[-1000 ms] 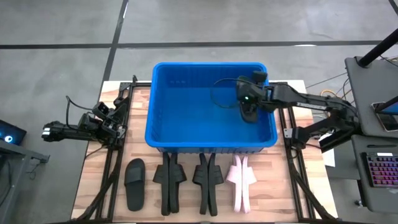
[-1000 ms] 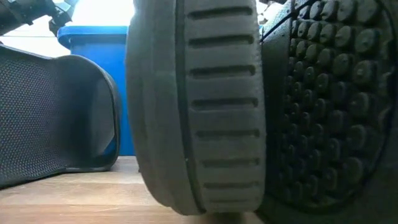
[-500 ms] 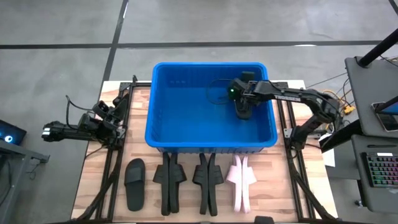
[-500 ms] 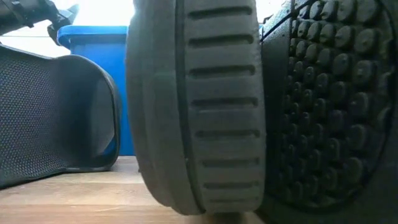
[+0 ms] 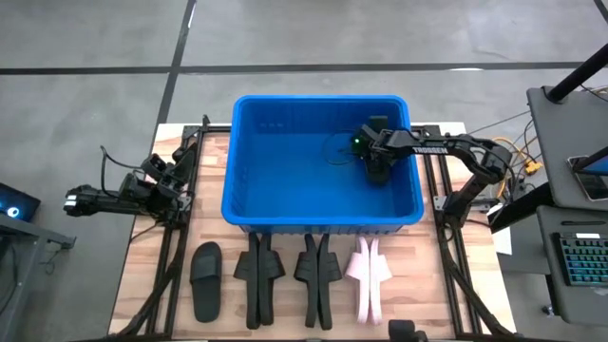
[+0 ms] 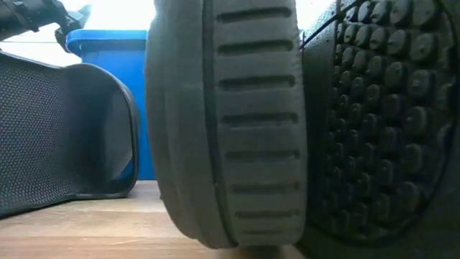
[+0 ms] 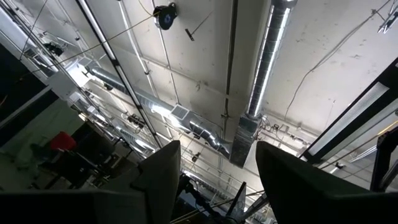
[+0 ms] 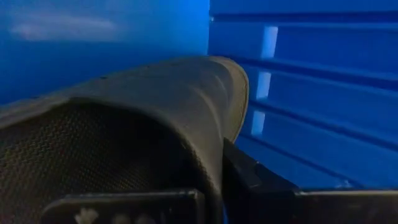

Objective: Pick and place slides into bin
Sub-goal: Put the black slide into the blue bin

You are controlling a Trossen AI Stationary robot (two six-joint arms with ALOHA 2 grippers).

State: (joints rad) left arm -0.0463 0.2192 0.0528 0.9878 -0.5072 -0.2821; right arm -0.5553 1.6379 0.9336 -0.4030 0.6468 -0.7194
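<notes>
Wooden tabletop (image 5: 142,275) is carrying a front row of slides under the high camera: a black slide lying flat (image 5: 206,279), two black pairs standing on edge (image 5: 259,275) (image 5: 317,274), and a pale pink pair (image 5: 369,275) at the row's right end, all just in front of the bin (image 5: 249,204); the low view is filled by the soles of these, so close that little else shows there. Behind them the blue bin is sitting in the middle of the tabletop, and inside it, toward its right wall, the right claw (image 5: 378,167) is pinching a black slide (image 8: 124,124), its fingers pressed tight on the foam. Over the last second the right arm has been lowering that slide toward the bin floor, staying near the right wall, as the wrist view's close blue ribs suggest. That reads as the placing step nearly done; release looks to be what remains, and the six or so in the row are yet to go. Off at the tabletop's left edge the left claw (image 5: 169,177) is waiting, fingers spread and holding nothing, its camera pointing at the ceiling.
</notes>
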